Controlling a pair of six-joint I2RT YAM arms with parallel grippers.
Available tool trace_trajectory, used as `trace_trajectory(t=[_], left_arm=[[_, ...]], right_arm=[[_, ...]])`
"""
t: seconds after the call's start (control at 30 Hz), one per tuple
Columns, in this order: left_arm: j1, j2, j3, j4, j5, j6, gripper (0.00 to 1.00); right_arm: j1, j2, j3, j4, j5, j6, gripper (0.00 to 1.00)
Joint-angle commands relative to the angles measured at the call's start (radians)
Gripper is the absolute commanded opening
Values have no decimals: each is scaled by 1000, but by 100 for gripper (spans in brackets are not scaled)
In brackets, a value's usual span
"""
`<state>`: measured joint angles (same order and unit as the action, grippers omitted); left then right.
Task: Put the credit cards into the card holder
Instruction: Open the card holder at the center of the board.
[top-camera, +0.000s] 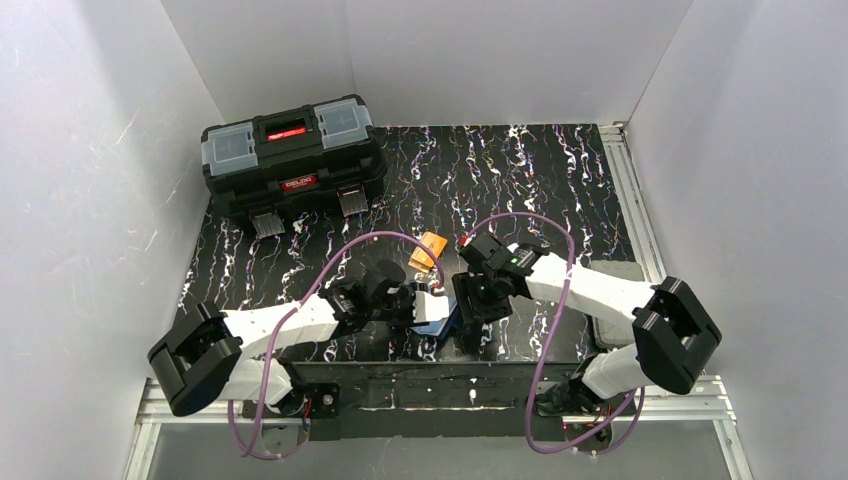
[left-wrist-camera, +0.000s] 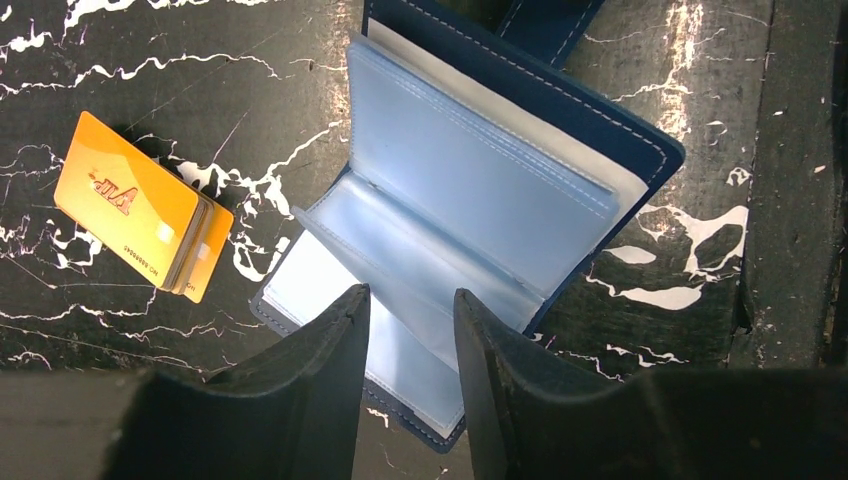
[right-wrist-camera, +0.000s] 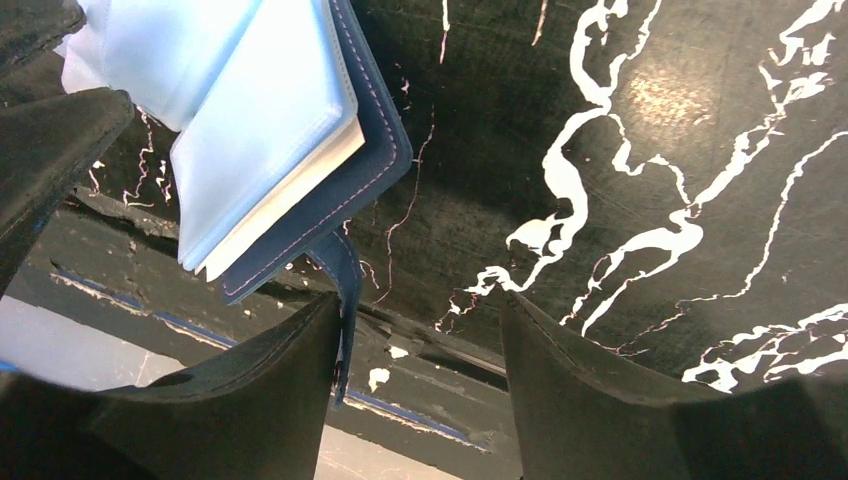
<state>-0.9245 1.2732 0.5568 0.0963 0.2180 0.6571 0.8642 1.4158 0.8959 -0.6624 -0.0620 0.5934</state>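
The card holder (left-wrist-camera: 470, 190) lies open on the black marbled table, light blue clear pockets up and navy cover underneath. It sits between my two grippers in the top view (top-camera: 436, 312). A stack of orange-yellow credit cards (left-wrist-camera: 140, 212) lies to its left, just beyond the grippers in the top view (top-camera: 428, 250). My left gripper (left-wrist-camera: 410, 300) is open, its tips over the holder's near flap. My right gripper (right-wrist-camera: 420, 305) is open and empty beside the holder (right-wrist-camera: 280, 130); the snap tab (right-wrist-camera: 347, 285) hangs against its left finger. No whitish-grey card can be told apart.
A big black toolbox (top-camera: 292, 155) stands at the back left. The holder lies close to the table's near edge (right-wrist-camera: 420, 345), with the arm mounts just below. White walls close in the sides, and a metal rail (top-camera: 628, 190) runs along the right.
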Motion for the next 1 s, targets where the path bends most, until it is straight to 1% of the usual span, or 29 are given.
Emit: trace_trajectory(t=[0.0, 0.03, 0.13, 0.17, 0.2, 0.27, 0.43, 0.6, 0.7, 0.9, 0.97], left_arm=[[-8, -9, 37, -21, -12, -4, 35], [-9, -7, 40, -20, -14, -4, 35], [-12, -4, 47, -20, -20, 8, 34], [-11, -3, 49, -18, -24, 14, 34], [-11, -1, 49, -17, -27, 16, 34], [-11, 4, 46, -9, -35, 23, 34], [-11, 11, 44, 9, -37, 37, 35], [-16, 33, 45, 42, -47, 73, 37], [-16, 35, 33, 47, -76, 97, 37], [-15, 40, -15, 80, -139, 159, 37], [-15, 47, -23, 91, -134, 181, 37]], right_arm=[[-3, -40, 33, -15, 56, 13, 67], [-5, -48, 32, -11, 57, 13, 67], [-6, -73, 32, 1, 57, 12, 62], [-7, -74, 32, 2, 57, 11, 58], [-7, -71, 32, 3, 55, 11, 50], [-7, -60, 27, 3, 47, 10, 41], [-7, -37, -16, 26, 22, 20, 27], [-7, -22, -30, 33, 17, 16, 23], [-6, -9, -41, 35, 20, 8, 20], [-5, 3, -68, 51, 17, -1, 20], [-4, 2, -67, 56, 13, -3, 20]])
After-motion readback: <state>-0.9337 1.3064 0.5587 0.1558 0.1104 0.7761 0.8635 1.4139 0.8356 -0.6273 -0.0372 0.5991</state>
